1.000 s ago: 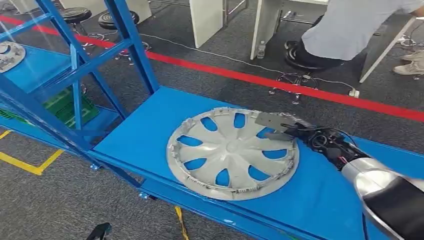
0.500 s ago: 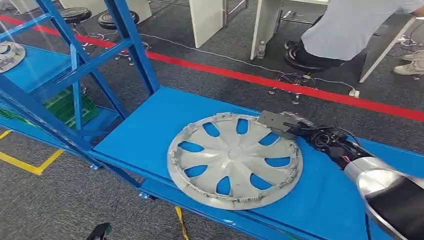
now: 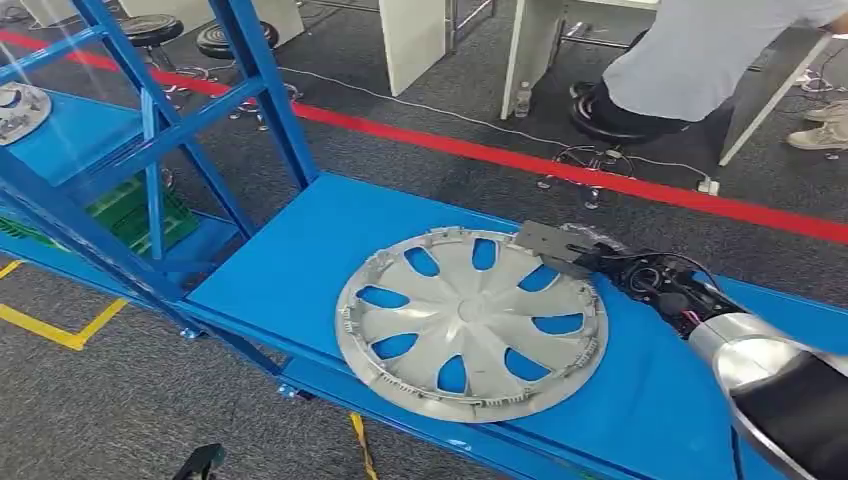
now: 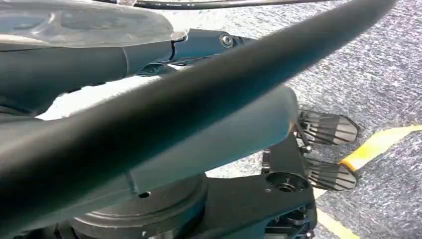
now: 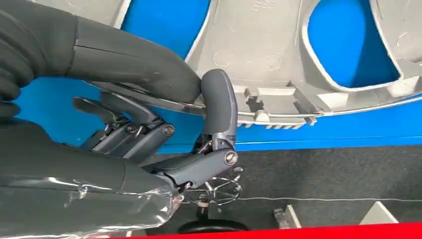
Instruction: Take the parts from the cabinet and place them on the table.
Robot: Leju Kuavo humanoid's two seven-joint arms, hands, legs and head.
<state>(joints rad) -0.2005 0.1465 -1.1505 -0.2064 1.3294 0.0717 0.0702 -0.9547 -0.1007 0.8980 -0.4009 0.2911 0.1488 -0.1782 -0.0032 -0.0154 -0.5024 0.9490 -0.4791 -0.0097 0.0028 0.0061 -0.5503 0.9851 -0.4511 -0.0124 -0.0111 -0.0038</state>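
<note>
Hubcap (image 3: 471, 323) lies near the tabletop's (image 3: 290, 260) front edge; right hand (image 3: 566, 246) apparently pinches its far rim

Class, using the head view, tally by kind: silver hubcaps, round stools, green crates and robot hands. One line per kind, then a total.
Silver hubcaps: 2, one on the blue table held at its rim by the right hand, hubcap, and one on the shelf
Round stools: 3
Green crates: 1
Robot hands: 1
Total: 7
</note>
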